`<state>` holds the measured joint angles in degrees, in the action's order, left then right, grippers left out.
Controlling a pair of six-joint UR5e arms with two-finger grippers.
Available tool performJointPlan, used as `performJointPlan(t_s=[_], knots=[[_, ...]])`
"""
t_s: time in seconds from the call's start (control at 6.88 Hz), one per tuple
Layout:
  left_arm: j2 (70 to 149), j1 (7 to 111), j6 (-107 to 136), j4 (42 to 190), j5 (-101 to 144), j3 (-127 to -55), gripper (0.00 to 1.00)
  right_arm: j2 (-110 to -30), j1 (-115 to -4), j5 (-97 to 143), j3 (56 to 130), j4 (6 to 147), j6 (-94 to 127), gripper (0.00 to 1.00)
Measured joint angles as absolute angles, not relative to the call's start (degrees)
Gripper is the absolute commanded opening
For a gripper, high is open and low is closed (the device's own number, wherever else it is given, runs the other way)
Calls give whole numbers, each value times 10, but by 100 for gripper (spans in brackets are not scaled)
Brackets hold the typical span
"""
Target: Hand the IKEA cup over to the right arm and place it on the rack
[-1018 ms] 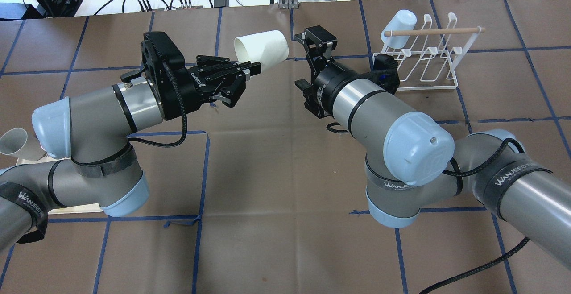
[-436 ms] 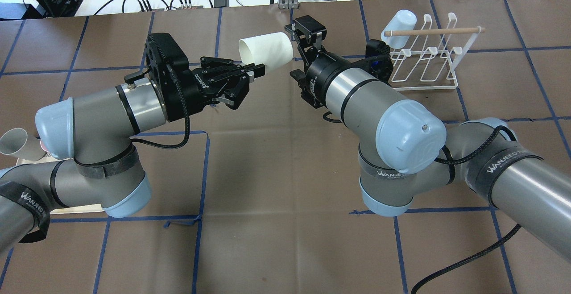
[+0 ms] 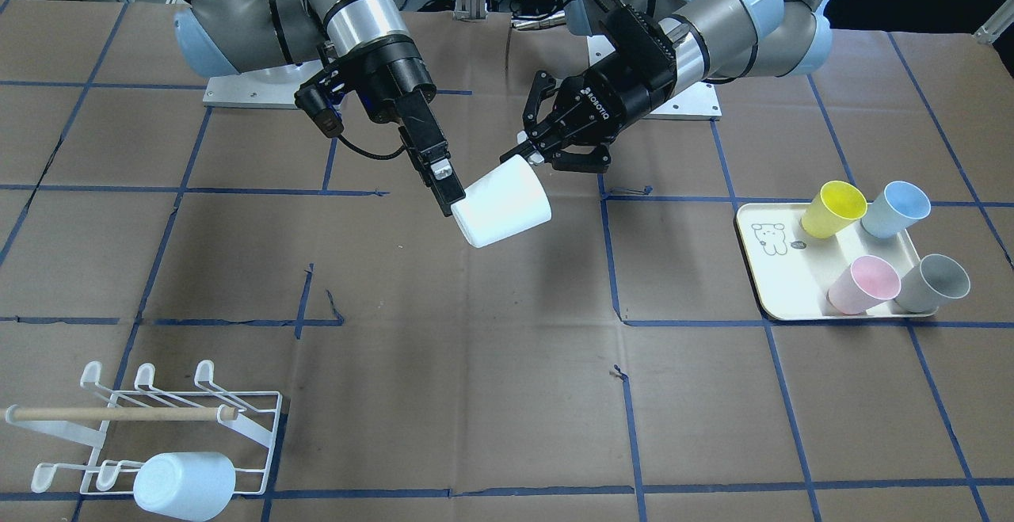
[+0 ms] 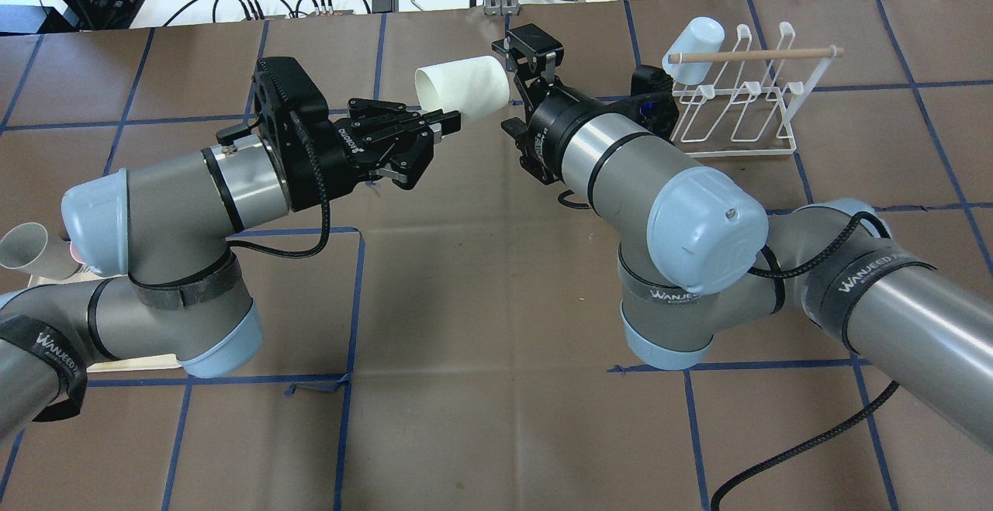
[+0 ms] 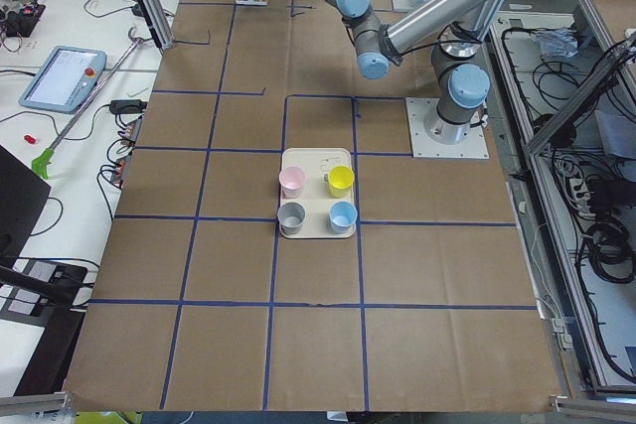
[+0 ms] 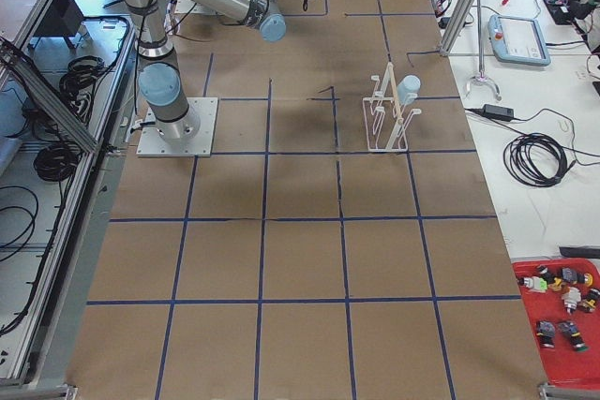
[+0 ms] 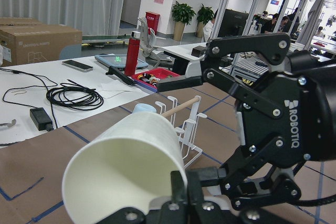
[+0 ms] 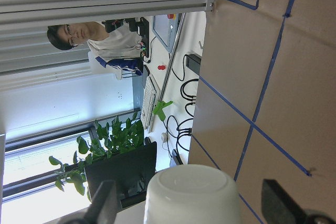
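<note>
A white IKEA cup (image 4: 463, 88) lies on its side in the air above mid-table. My left gripper (image 4: 446, 119) is shut on its rim wall, one finger inside and one outside. The right arm's gripper (image 4: 517, 83) stands open at the cup's closed bottom. In the right wrist view the cup (image 8: 191, 195) sits between the two spread fingers (image 8: 105, 203), with a gap on each side. From the front, one right finger (image 3: 441, 181) lies against the cup (image 3: 503, 209) near its bottom. The white wire rack (image 4: 737, 108) stands at the far right.
A pale blue cup (image 4: 694, 46) hangs upside down on the rack's left prong under the wooden dowel (image 4: 756, 53). A cream tray (image 3: 780, 268) near my left arm's base holds several coloured cups. Cables lie beyond the table's far edge.
My right gripper has moved left and forward, closing the gap until its open fingers straddle the cup's bottom. The left gripper shifted slightly right with the cup, then held still.
</note>
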<state>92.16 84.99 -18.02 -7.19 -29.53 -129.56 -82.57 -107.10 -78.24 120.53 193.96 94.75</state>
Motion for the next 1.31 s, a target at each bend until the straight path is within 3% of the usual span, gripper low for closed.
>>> performJointPlan(t_s=[1.16, 1.31], knots=[[917, 850, -179, -71, -295, -1296, 4, -798, -1091, -783, 1173, 1925, 955, 95], [916, 850, -179, -71, -295, -1296, 4, -798, -1093, -783, 1172, 1922, 956, 86]])
